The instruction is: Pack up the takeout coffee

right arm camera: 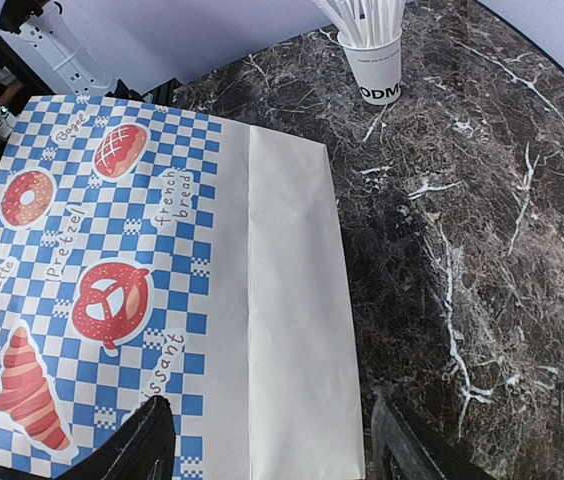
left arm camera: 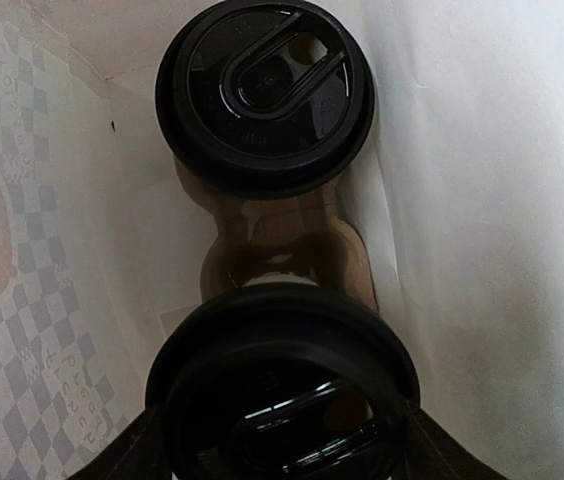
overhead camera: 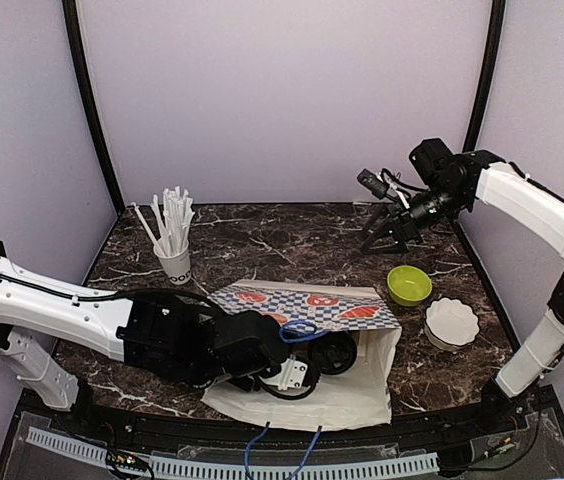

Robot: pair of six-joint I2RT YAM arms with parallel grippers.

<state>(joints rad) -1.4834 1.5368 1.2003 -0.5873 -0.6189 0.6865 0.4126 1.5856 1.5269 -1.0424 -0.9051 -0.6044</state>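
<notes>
A paper bag [overhead camera: 307, 400] with a blue checked bakery print lies on its side on the marble table [overhead camera: 292, 245]. My left gripper [overhead camera: 284, 372] reaches into its mouth. In the left wrist view two black-lidded takeout coffee cups stand inside the bag: the far cup [left arm camera: 265, 95] stands free, and the near cup [left arm camera: 282, 390] sits between my left fingers [left arm camera: 127, 455], which press against its sides. A brown piece shows between the cups. My right gripper [overhead camera: 384, 232] is raised at the back right, open and empty; its wrist view looks down on the bag [right arm camera: 292, 300].
A white cup full of white straws [overhead camera: 174, 262] stands at the back left, also in the right wrist view [right arm camera: 374, 65]. A lime-green bowl [overhead camera: 409, 285] and a white scalloped dish [overhead camera: 452, 322] sit right of the bag.
</notes>
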